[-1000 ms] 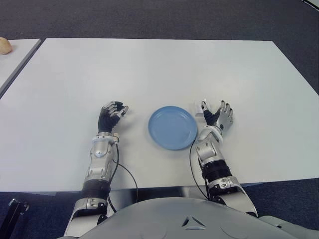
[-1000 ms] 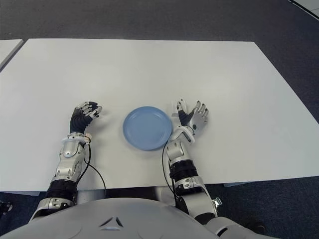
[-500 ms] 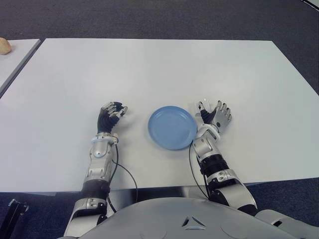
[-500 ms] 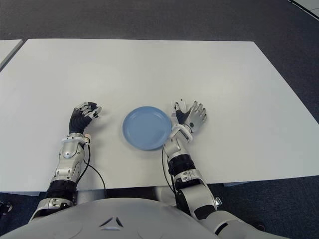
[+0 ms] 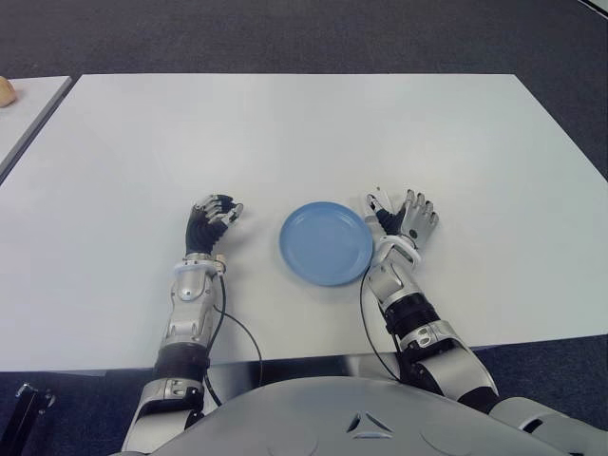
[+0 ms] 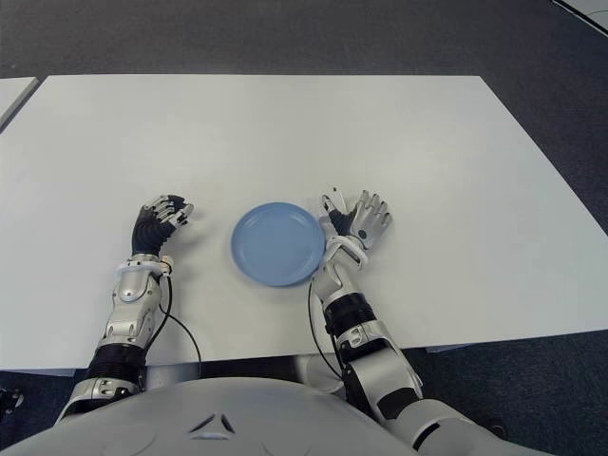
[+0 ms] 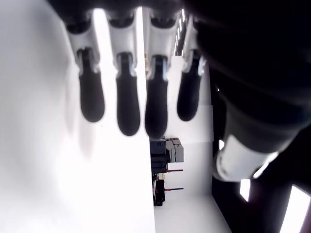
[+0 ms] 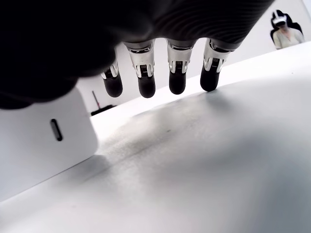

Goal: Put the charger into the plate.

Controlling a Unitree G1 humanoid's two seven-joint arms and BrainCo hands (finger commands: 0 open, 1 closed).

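Note:
A round blue plate (image 5: 326, 243) lies on the white table (image 5: 285, 133) in front of me. The white charger (image 8: 43, 141), a block with a small oval port, sits on the table just right of the plate. My right hand (image 5: 404, 217) is over it and hides most of it in the eye views. In the right wrist view the fingers (image 8: 146, 82) hang spread beyond the charger and grasp nothing. My left hand (image 5: 213, 217) shows left of the plate, fingers loosely bent and holding nothing.
A second white table (image 5: 28, 114) stands to the far left across a narrow gap, with a small beige object (image 5: 5, 90) on it. Dark carpet surrounds the tables. A person (image 8: 286, 29) shows far off in the right wrist view.
My right hand has moved a little left, and the charger still shows in part around the thumb, as before. The left hand and the plate have not moved.

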